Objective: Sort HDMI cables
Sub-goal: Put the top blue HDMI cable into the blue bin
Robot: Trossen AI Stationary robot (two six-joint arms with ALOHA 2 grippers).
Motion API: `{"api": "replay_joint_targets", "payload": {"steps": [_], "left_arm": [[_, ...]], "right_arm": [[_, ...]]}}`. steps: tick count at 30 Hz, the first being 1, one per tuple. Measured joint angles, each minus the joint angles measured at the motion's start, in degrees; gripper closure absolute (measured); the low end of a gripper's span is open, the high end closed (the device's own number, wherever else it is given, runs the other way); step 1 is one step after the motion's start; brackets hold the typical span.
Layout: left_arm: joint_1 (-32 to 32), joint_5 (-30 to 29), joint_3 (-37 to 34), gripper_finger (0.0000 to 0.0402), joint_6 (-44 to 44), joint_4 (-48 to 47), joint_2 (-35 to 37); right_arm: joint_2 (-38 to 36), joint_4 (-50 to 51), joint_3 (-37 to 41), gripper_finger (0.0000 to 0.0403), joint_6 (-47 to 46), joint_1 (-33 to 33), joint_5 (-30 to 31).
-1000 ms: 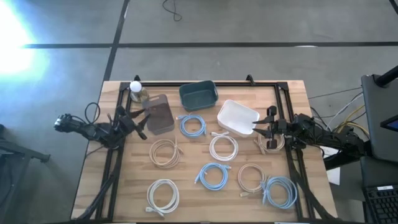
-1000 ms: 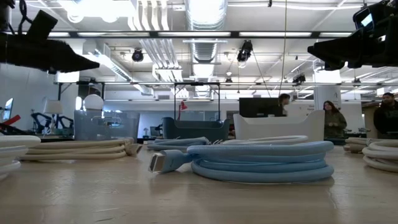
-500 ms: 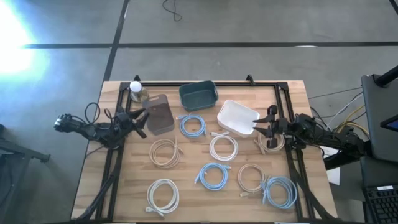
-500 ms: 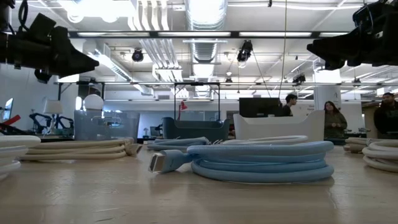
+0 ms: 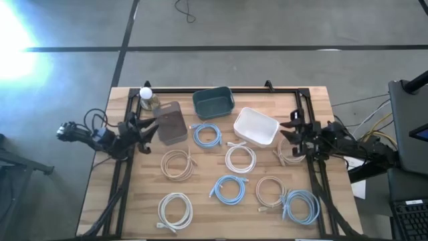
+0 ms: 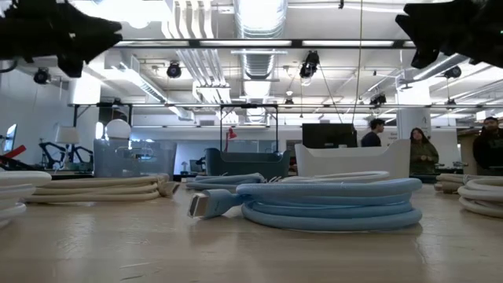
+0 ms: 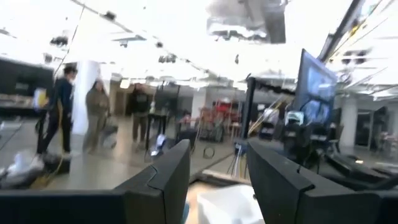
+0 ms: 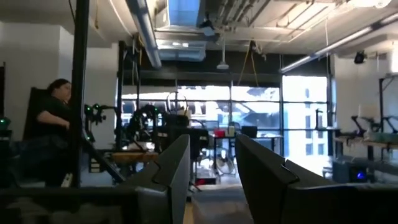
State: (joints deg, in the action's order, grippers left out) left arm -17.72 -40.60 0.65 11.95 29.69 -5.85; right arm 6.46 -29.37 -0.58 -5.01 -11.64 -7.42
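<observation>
Both arms have drawn back toward the worktop's side edges; left gripper and right gripper hang above it, jaws released, empty. Eight coiled cables lie across the middle and near side, below three bins. People stand in the room behind.

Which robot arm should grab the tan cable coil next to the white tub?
Probably the right. The right gripper, open, hangs just beside that beige coil, while the left gripper sits across the table by the brown bin.
</observation>
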Motion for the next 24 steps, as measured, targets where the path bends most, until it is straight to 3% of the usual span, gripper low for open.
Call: {"api": "replay_joint_targets", "payload": {"steps": [8, 12, 17, 24], "left_arm": [[0.0, 0.82, 5.96, 0.0238, -0.57, -1.91, -9.76], [0.0, 0.81, 11.57, 0.0238, -0.65, -4.52, -16.81], [0.0, 0.81, 17.7, 0.0238, -3.57, -8.01, -26.21], [0.01, 1.39, 24.09, 0.0238, -12.15, -12.61, -38.82]], "right_arm": [[18.32, -19.21, -0.08, 0.0239, -2.83, 0.52, -0.15], [27.47, -19.75, -4.01, 0.0215, -2.79, 0.52, -0.13], [38.72, -9.74, -13.02, 0.0203, -3.96, 0.52, -0.11], [52.25, 19.64, -26.36, 0.0211, -5.22, 0.81, -0.13]]}}
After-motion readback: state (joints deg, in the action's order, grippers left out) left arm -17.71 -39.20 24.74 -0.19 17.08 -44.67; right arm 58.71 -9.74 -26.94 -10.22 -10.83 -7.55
